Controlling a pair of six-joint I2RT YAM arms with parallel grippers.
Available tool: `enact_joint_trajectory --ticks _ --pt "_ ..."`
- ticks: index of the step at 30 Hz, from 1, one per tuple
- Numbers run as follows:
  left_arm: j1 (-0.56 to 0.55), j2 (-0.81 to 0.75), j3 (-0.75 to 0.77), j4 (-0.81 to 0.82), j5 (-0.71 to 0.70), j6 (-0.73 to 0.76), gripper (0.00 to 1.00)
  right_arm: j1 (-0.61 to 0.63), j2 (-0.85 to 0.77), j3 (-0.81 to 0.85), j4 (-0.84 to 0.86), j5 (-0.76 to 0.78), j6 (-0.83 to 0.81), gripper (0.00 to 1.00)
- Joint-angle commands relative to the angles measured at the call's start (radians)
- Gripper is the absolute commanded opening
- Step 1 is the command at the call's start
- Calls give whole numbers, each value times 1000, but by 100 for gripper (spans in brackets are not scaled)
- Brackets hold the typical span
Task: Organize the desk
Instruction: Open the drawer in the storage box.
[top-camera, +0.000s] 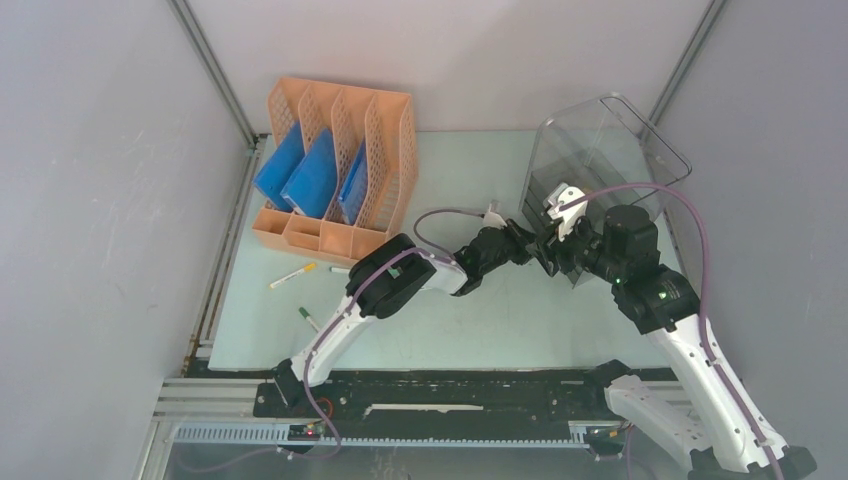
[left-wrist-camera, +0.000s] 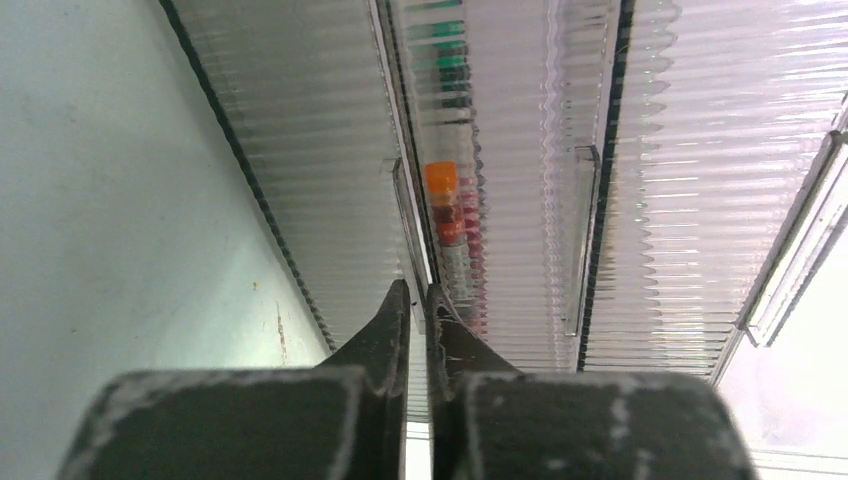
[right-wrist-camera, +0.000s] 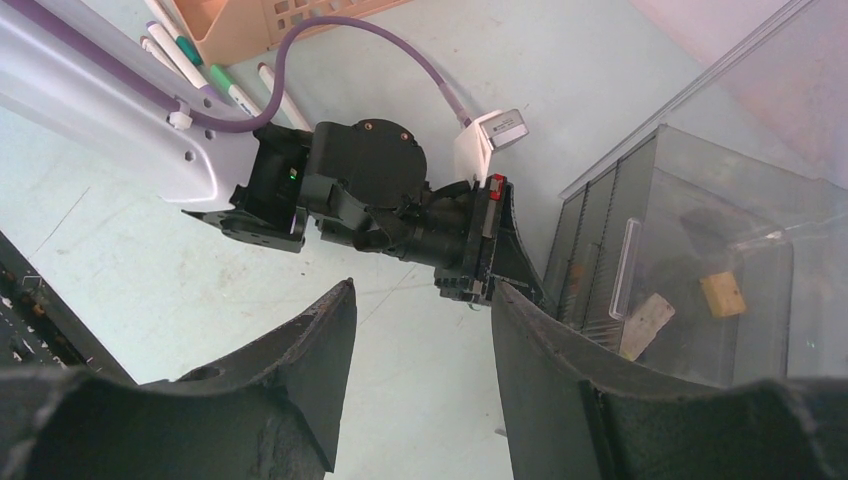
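Top: drawer box (top-camera: 600, 150) sits far right on the desk (top-camera: 480, 320); step looks like opening a drawer; left wrist: left gripper (left-wrist-camera: 418, 300) pinching clear drawer handle (left-wrist-camera: 405, 220), desk left of it; next needs a straight pull; right wrist: right gripper (right-wrist-camera: 420, 295) spread, empty, over desk.

The desk (top-camera: 520, 312) is smooth and matt. The box (top-camera: 590, 150) at 1 o'clock is clear, shiny, ribbed plastic. The rack (top-camera: 392, 165) at 11 o'clock is orange plastic full of holes. The left gripper (left-wrist-camera: 418, 298) is dull, black and scratched.
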Motion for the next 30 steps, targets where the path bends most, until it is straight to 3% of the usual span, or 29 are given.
enact_joint_trajectory --ticks 1,15,19,22,25,30 --pt "0 11 -18 3 -25 12 0 10 -14 -7 37 11 6 60" --pt "0 -273 -482 135 -87 171 0 11 -5 -10 39 6 3 60" --pt "1 -331 -593 169 -96 209 16 9 -2 -12 39 1 3 60" --pt "0 -402 -671 147 -127 253 38 9 2 -12 39 -2 3 60" --pt "-1 -486 -730 95 -150 305 51 7 5 -13 38 -5 1 60" --pt "-13 -623 -816 15 -177 412 60 5 9 -14 35 -10 -2 60"
